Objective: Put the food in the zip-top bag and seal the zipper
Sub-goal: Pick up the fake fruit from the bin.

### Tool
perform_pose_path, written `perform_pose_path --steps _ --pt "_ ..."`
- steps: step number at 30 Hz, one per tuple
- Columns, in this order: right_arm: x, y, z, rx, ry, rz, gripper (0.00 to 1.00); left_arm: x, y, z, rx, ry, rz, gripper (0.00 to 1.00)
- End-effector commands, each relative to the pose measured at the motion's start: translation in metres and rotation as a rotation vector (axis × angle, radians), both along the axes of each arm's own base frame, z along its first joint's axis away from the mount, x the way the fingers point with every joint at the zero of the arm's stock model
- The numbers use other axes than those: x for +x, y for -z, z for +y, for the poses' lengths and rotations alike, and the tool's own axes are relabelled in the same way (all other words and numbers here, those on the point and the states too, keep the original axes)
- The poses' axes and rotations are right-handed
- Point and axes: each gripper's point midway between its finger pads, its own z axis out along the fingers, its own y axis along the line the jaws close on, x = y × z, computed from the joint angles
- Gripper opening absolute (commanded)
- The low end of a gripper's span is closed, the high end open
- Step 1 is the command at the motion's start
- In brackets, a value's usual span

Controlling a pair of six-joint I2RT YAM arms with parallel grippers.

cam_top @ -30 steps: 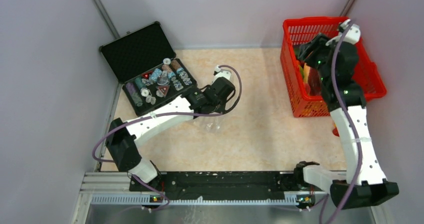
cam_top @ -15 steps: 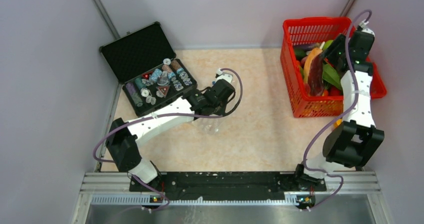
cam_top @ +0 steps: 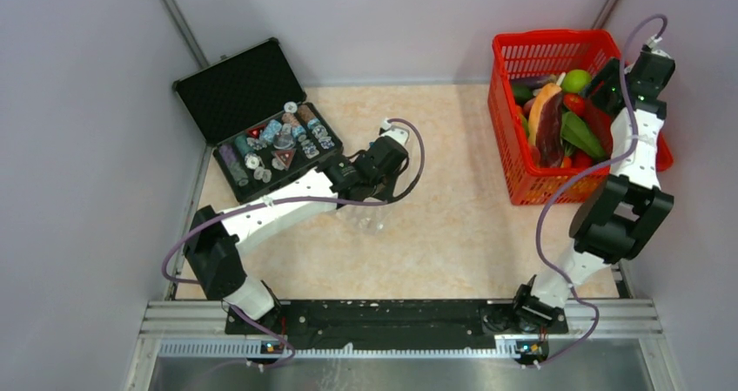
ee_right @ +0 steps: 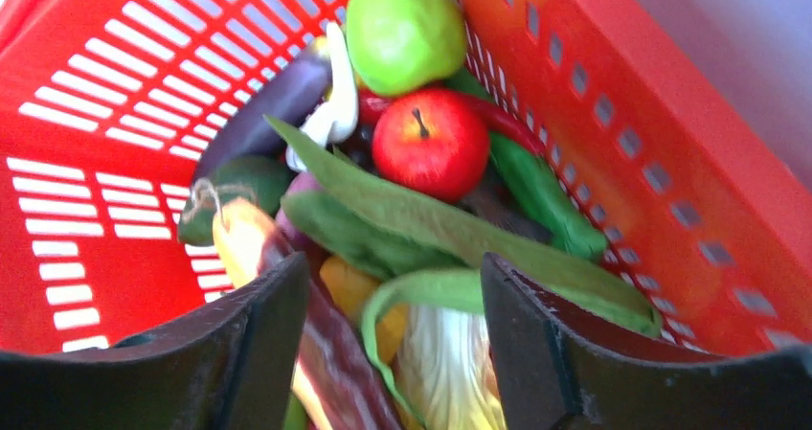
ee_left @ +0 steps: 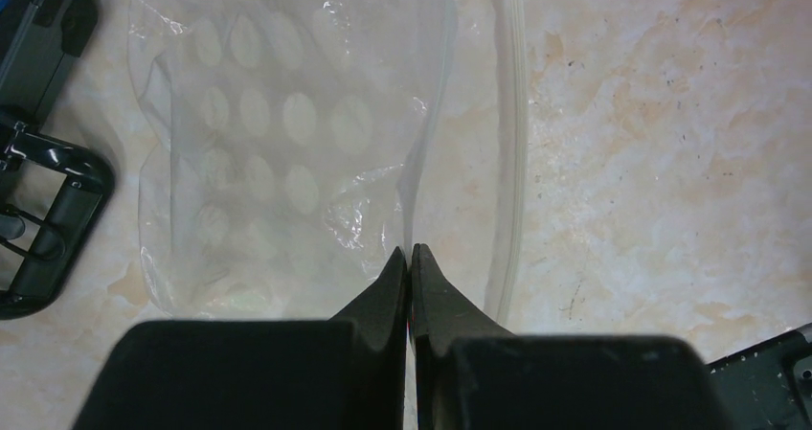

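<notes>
Clear crinkled zip-top bag (ee_left: 278, 143), mid-worktop, barely shows from above; the left wrist view shows its zipper (ee_left: 512, 162) and the left gripper (ee_left: 410, 258) pinching its film. Over the basket (ee_right: 670, 143) food (ee_right: 431, 143), the right gripper (ee_right: 393, 286) stands spread.

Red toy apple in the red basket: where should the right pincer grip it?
Across its round middle, from above: the red toy apple lies exposed, stem showing, flanks mostly bare. The green round fruit crowds its far side, so the open right pincer should probably straddle sideways.
</notes>
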Motion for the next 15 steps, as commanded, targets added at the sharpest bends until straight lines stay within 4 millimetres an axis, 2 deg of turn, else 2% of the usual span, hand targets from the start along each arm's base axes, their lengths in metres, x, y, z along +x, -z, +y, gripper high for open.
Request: perform_pose_path --steps 1,5,8,15 --pt "0.045 -0.023 -0.013 -0.073 -0.055 -0.102 0.72 0.003 -0.022 -0.007 -0.073 0.033 -0.046 0.00" --pt "0.077 -0.009 -0.023 -0.086 -0.074 -0.117 0.83 0.005 -0.022 -0.009 -0.083 0.029 -0.047 0.00" --pt "0.095 -0.004 -0.031 -0.211 -0.053 -0.069 0.87 0.006 -0.019 -0.010 -0.091 0.033 -0.036 0.00" --pt "0.141 0.015 -0.043 -0.264 -0.041 -0.072 0.87 0.006 -0.013 -0.011 -0.084 0.043 -0.017 0.00"
